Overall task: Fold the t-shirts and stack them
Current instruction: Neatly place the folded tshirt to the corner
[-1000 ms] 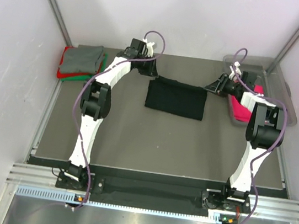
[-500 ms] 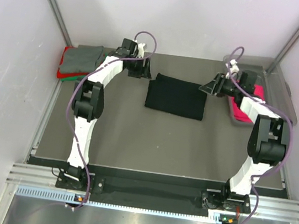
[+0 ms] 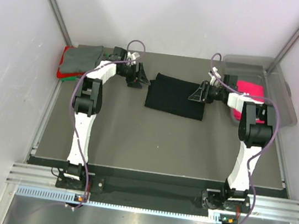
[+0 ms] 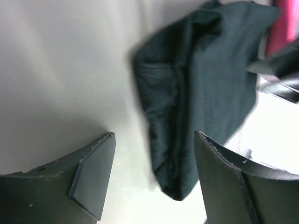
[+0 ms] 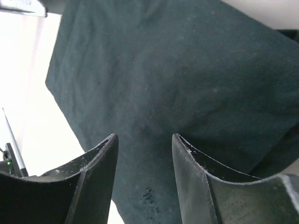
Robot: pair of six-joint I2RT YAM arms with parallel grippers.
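Now note the folded black cloth t-shirt (image 3: pixel 175 95) lying centrally on the tabletop (image 3: pixel 156 141), long axis running left to right between your arms. Your left gripper (image 3: pixel 138 81), jaws spread, sits just beside its left end; your right gripper (image 3: pixel 197 93), jaws spread, overlaps its right end and is nearer.

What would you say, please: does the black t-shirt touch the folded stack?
Apart: the top view shows bare table between black t-shirt and folded stack.
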